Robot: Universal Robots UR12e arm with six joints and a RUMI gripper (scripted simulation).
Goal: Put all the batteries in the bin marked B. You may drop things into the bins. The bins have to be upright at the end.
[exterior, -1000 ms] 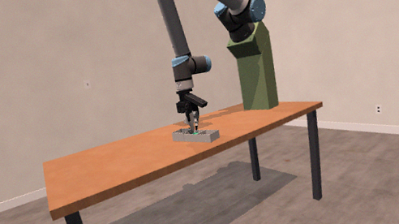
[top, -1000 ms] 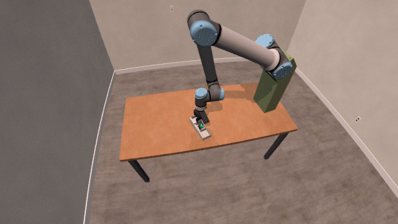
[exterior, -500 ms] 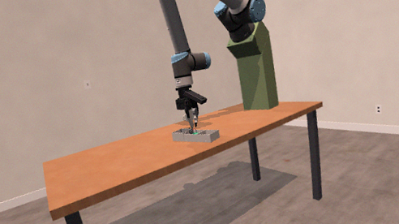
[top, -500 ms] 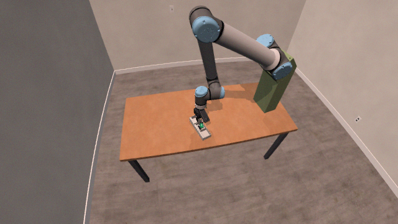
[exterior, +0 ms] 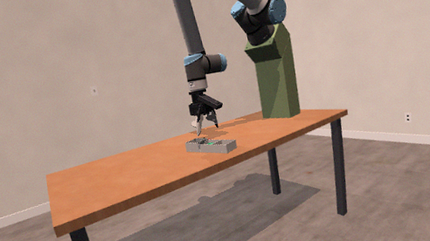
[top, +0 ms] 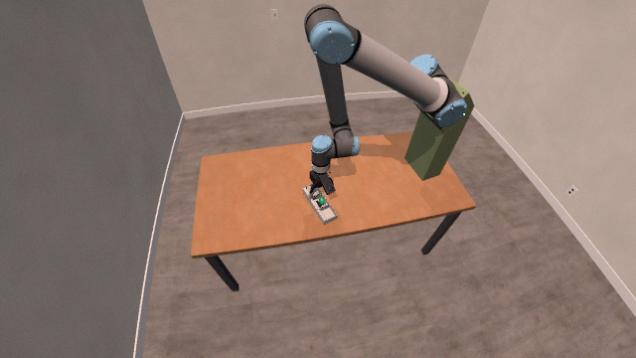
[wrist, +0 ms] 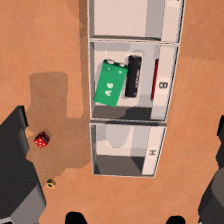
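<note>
My gripper [top: 322,192] [exterior: 208,130] [wrist: 123,111] is wide open and empty, above the row of bins. Bin B [wrist: 164,104] is the middle bin and stands upright. A green 9V battery [top: 322,200] [exterior: 211,143] [wrist: 110,86] lies in it, slightly turned. A black cylindrical battery [wrist: 133,76] lies beside the green one, also in bin B. A red item [wrist: 155,80] shows as a thin strip at the labelled side of bin B; the label wall hides most of it.
Bin H [wrist: 149,165] adjoins bin B and stands upright. Another upright bin [wrist: 125,20] adjoins it on the other side, its label cut off. A red die [wrist: 42,140] and a small brass-coloured ring-like item [wrist: 50,184] lie on the table [top: 248,199] [exterior: 119,177] beside the bins.
</note>
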